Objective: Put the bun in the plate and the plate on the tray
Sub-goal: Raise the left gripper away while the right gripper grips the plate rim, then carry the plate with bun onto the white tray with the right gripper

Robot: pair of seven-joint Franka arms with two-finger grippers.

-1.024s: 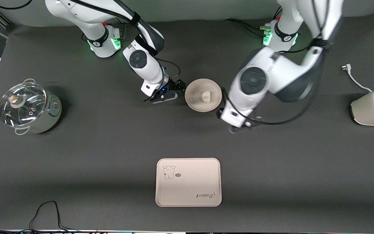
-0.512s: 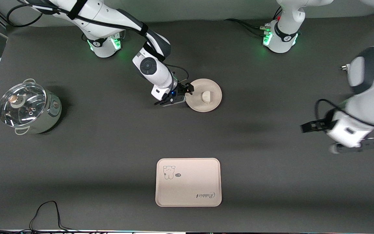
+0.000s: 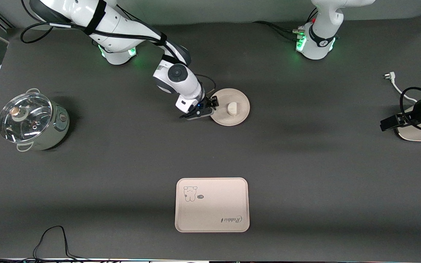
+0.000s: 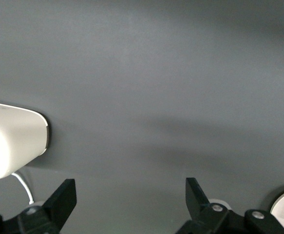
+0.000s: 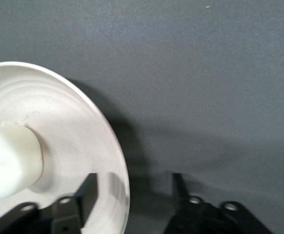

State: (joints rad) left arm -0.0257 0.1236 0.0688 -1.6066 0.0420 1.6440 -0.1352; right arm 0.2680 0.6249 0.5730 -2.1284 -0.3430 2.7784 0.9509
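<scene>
In the plate point(image 3: 230, 107) lay the bun point(image 3: 232, 108), so that part looked done. The right gripper point(image 3: 209, 108), fingers apart around the plate's rim, had not lifted it; the tray point(image 3: 212, 205) by the front edge was bare. The left gripper point(image 3: 391, 122), open, waited over the toaster point(image 4: 12, 140).

Glass-lidded pot point(image 3: 31, 121), cream toaster point(image 4: 12, 139) with white cord point(image 3: 397, 86), black cable point(image 3: 51, 241).

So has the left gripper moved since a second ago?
Yes. The left gripper, open, has swung away from the plate to the left arm's end of the table, now by the toaster.
</scene>
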